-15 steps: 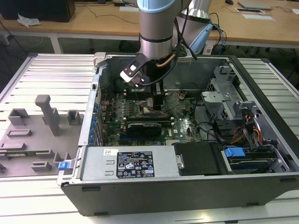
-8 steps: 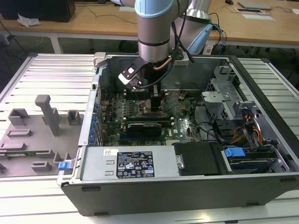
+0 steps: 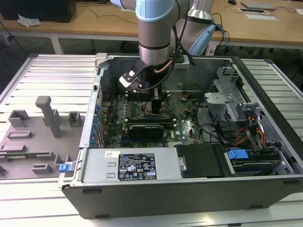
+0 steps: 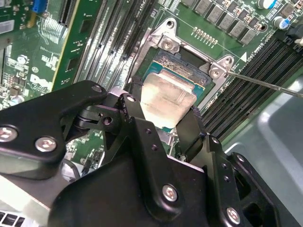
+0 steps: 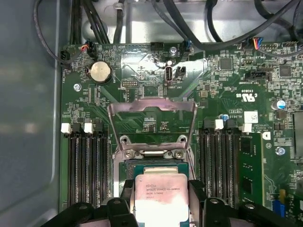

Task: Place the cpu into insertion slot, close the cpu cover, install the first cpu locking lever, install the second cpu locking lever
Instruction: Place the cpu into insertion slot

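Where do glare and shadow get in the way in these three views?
Second wrist view: the cpu glares pale, its surface detail washed out. First wrist view: glare whitens part of the cpu, the rest stays beige. Exterior view: the arm shades the motherboard, dim against the bright table.

table: silver metal table (image 3: 52,71) with long grooves | on it, at the exterior view's left: grey board (image 3: 28,139) with blocks | behind: brown wooden desks (image 3: 99,21), white legs (image 3: 56,45), white papers (image 3: 261,17) and a dark box (image 3: 42,9) on top | light: bright
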`<state>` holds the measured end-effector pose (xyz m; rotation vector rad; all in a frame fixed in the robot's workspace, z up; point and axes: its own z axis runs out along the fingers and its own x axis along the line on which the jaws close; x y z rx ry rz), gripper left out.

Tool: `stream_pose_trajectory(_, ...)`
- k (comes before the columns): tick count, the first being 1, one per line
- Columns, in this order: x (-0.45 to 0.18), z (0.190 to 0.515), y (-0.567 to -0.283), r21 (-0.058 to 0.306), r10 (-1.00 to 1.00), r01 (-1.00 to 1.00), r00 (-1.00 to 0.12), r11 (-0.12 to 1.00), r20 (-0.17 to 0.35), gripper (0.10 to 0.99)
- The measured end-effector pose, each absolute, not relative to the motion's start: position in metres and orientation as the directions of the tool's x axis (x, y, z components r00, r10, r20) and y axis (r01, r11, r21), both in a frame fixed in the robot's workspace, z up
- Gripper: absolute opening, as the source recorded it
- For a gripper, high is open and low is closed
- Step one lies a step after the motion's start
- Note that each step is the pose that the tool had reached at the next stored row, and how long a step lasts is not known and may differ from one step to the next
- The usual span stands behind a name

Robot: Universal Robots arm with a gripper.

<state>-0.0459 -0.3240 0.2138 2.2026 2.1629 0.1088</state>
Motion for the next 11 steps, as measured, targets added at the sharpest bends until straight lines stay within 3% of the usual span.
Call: stream_pose_trajectory(11, -0.047, 0.202, -0.322, 0.087, 0.999, 0.995, 0.046, -0.047, 0.013, 0.541)
